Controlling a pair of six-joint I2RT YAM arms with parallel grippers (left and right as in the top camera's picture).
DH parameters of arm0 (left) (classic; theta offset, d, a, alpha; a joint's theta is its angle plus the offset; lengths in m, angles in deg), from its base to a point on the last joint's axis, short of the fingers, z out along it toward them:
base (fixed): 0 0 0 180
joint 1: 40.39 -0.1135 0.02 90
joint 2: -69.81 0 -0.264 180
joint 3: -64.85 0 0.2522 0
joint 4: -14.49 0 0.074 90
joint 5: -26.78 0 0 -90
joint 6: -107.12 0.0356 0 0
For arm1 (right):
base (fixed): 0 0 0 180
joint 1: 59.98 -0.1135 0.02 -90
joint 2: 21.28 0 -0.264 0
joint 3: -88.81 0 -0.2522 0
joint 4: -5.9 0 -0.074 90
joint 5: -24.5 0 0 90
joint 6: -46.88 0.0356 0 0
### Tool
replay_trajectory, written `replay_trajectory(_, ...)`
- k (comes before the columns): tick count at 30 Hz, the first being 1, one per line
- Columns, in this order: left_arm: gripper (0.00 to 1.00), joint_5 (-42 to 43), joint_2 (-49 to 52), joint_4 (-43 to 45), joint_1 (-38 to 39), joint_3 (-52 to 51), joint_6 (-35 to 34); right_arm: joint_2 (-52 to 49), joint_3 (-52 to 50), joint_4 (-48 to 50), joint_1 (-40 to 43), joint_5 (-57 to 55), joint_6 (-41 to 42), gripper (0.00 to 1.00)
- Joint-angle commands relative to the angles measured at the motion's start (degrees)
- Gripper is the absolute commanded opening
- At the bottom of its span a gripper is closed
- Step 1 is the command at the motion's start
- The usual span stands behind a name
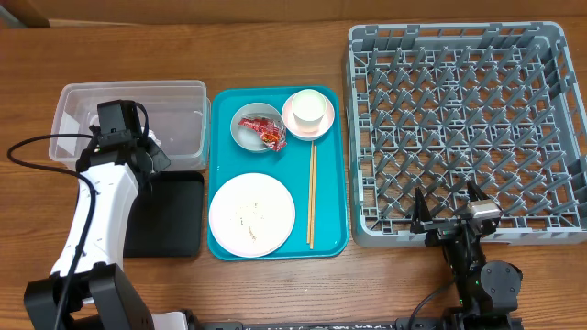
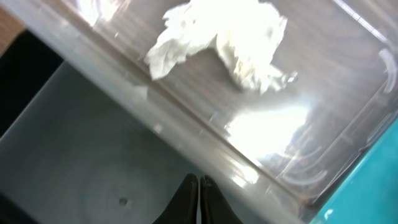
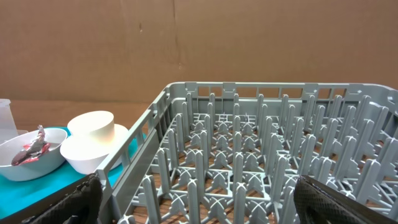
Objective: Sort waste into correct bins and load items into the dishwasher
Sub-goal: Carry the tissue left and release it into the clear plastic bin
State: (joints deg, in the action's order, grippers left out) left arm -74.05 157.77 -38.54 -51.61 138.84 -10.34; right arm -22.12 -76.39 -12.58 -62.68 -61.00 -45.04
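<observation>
Apparently empty, left claw (image 2: 199, 185) sits pinched closed near the tissue (image 2: 217, 43); right claw (image 3: 196, 186) gapes, tips (image 3: 84, 196) in view.

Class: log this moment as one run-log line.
left pincer: shut, empty | tissue: in clear tub | right pincer: open, facing dish rack | red wrapper: in bowl

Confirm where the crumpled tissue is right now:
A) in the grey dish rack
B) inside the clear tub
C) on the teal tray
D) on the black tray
B: the left wrist view shows the crumpled tissue lying on the floor of the clear tub, inside its wall.
</observation>
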Motion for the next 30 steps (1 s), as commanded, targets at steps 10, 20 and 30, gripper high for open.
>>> replay_trajectory(10, 0.17, -0.26, 0.42, 4.37, 0.63, -0.11, 4.83, 0.61, -0.59, 0.28, 0.15, 0.11, 0.2, 1.0)
replay_trajectory(20, 0.24, -11.39, 0.44, 1.11, 0.61, -0.13, 4.09, 0.61, -0.59, 0.28, 0.15, 0.11, 0.2, 1.0)
replay_trajectory(30, 0.22, -15.28, 1.03, 1.42, -3.15, -0.13, -0.04, 0.61, -0.59, 0.28, 0.15, 0.11, 0.2, 1.0)
